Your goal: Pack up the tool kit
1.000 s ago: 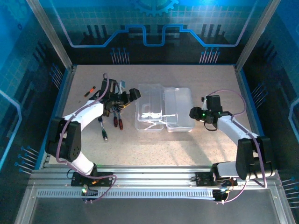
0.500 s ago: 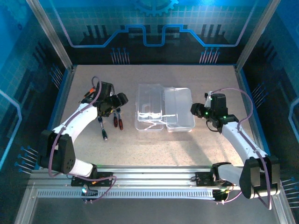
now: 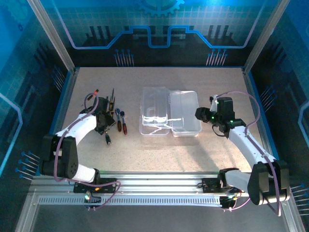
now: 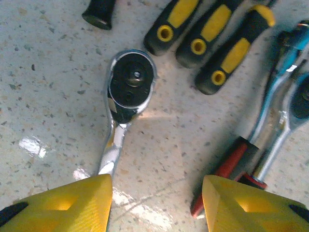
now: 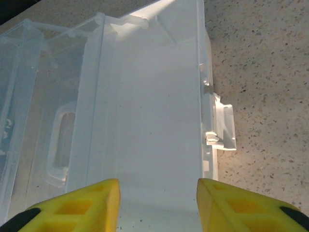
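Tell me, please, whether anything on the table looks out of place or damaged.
Nothing stands out: the clear case lies open at the centre, and the ratchet and black-and-yellow handles lie loose to its left.

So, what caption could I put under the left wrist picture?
The left gripper, jaws apart, above a chrome ratchet on the speckled table, beside black-and-yellow handles and a red-handled tool.

A speckled beige table [image 3: 164, 154] carried a clear plastic case [image 3: 169, 113], lying open at its centre. On the left lay a cluster of hand tools: a chrome ratchet [image 4: 130, 82], three black-and-yellow handles [image 4: 207, 36] side by side, and a red-handled tool [image 4: 231, 159].
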